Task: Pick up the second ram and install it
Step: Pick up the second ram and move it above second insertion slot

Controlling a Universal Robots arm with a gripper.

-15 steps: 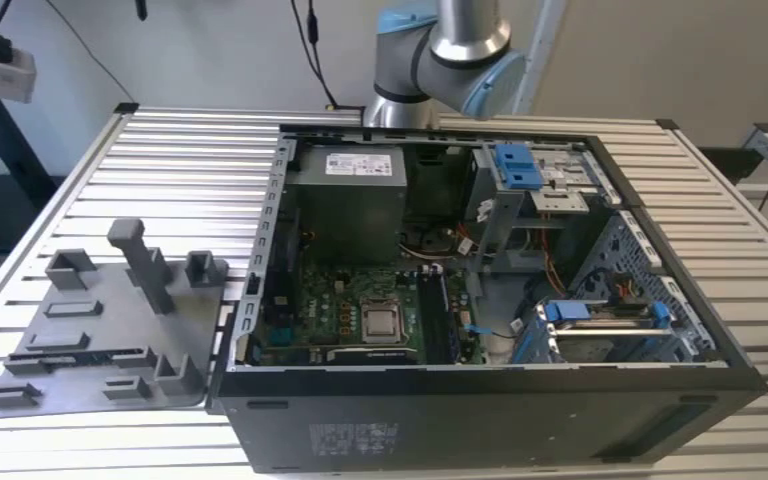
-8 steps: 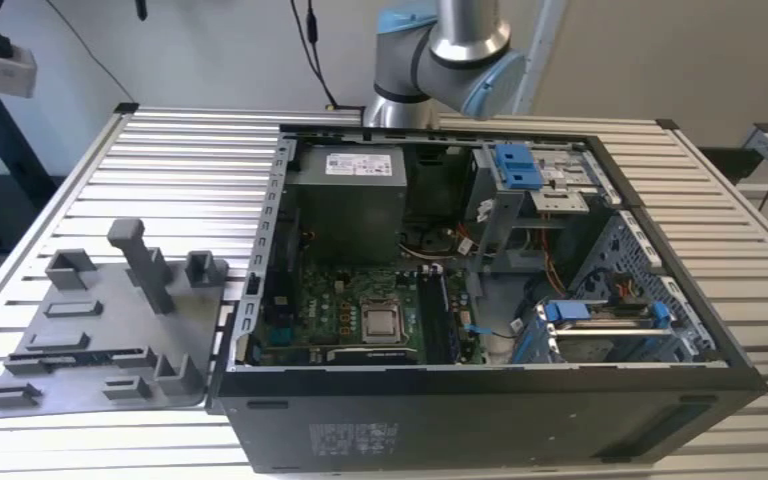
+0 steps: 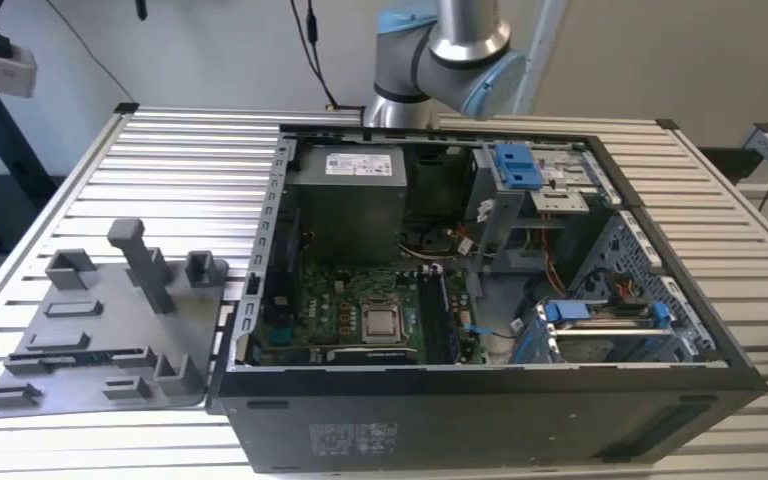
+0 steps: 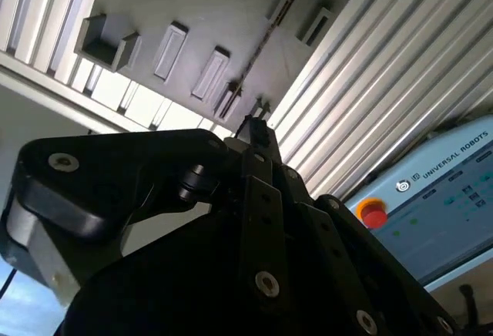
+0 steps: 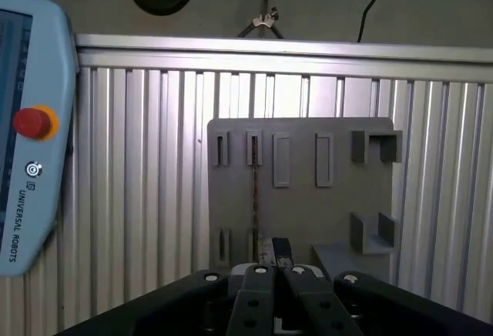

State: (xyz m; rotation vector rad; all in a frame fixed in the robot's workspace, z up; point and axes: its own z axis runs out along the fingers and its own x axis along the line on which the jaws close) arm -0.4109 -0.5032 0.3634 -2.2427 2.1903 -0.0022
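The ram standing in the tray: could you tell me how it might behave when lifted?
The ram stands on edge in a tray slot, so it would likely tip once freed. It looks thin and straight: probably stiff, light, yet fragile.

A ribbed metal bench (image 3: 171,160) of long parallel slats carries everything. Toward the exterior view's left a gray tray (image 3: 195,318) with upright posts lies flat on the slats. Just beside it, toward the exterior view's right, stands an open dark case (image 3: 491,425), its side nearly touching the tray's edge. In the first wrist view a pendant (image 5: 31,143) overlaps the slats; whether it rests on them cannot be told.
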